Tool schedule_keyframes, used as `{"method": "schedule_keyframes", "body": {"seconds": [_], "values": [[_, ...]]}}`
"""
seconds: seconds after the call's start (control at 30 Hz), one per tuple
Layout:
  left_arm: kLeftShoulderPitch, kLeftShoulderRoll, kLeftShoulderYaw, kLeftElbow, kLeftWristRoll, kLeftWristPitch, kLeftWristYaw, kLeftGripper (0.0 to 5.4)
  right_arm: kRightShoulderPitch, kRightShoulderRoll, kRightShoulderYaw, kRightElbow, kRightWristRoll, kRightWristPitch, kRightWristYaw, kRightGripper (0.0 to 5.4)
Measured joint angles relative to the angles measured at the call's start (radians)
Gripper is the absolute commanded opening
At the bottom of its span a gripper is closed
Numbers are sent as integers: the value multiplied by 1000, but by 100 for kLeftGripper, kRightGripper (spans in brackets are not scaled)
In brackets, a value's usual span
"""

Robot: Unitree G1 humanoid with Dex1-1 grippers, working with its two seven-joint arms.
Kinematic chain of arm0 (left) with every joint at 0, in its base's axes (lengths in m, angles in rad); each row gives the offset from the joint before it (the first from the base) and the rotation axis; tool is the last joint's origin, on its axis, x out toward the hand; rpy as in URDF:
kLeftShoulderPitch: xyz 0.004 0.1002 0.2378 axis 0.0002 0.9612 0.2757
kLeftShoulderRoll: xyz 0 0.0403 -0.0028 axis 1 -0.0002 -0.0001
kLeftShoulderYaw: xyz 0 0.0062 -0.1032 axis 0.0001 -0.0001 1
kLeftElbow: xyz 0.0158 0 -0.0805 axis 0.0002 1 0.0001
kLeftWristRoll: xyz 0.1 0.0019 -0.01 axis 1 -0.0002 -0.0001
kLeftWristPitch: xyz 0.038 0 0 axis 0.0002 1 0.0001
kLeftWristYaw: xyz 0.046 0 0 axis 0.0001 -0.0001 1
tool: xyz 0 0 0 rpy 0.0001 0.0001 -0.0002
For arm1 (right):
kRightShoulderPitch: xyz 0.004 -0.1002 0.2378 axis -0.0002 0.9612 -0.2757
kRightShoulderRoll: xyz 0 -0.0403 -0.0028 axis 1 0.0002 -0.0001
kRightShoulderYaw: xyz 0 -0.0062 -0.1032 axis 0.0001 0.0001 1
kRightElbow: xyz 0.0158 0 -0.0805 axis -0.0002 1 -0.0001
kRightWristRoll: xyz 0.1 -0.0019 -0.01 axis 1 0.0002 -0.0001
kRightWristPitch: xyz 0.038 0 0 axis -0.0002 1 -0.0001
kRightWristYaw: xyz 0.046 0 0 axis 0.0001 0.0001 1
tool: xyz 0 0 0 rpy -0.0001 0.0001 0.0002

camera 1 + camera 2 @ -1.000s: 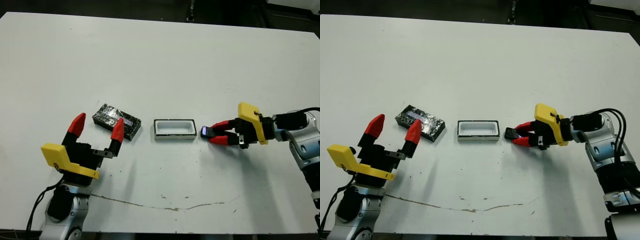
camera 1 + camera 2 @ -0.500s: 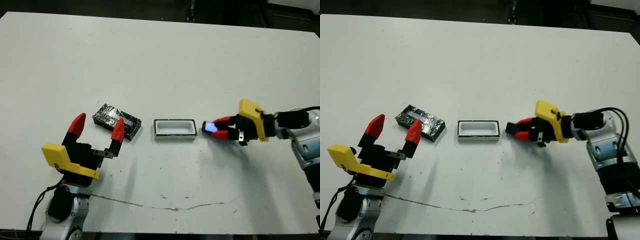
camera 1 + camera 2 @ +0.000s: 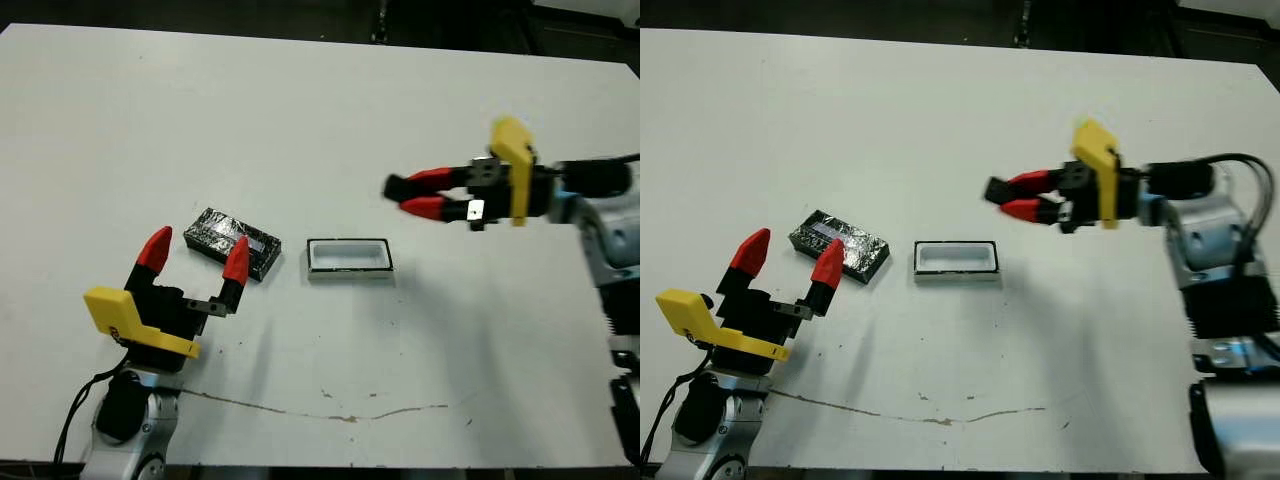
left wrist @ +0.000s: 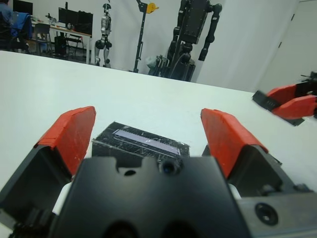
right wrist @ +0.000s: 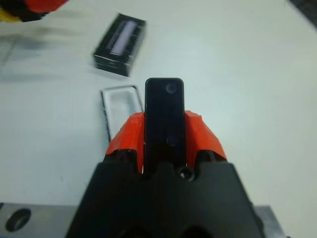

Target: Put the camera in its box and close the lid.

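Observation:
My right gripper [image 3: 408, 196] is shut on the camera [image 5: 164, 115], a small flat black bar held lengthwise between the red fingers, raised above the table to the right of and beyond the box. The box [image 3: 349, 257] is a shallow white tray lying open at mid-table. The lid [image 3: 233, 243], glossy black with a pale stripe, lies left of the box. My left gripper [image 3: 196, 260] stands open just in front of the lid, its right fingertip [image 3: 236, 258] over the lid's near edge. The lid [image 4: 141, 144] shows between those fingers in the left wrist view.
A thin dark crack line [image 3: 330, 413] runs across the table near its front edge. The table's far edge [image 3: 320, 38] meets a dark floor. Robots and stands show beyond the table in the left wrist view.
My right gripper has lifted the camera off the table and carried it up and slightly left, from beside the box's right end. The left arm has not moved.

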Motion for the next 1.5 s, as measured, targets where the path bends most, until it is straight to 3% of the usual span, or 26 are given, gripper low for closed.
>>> {"method": "schedule_keyframes", "body": {"seconds": [0.27,0.67,1.23,1.4,1.5], "values": [[-3,-1,0,2,0,1,0,540,-69,127,56,136,-4,-30,40,166],[-4,-1,-4,5,-12,0,-3,540,-75,220,101,256,-65,-138,50,166],[-1,-5,-8,16,-14,-14,-4,540,-73,220,105,297,-76,-106,74,166],[-2,-5,-8,22,-15,-14,-9,540,-62,195,105,273,-77,-40,78,166],[-2,-4,-8,22,-15,-14,-10,540,-56,188,105,264,-77,-37,78,166]]}}
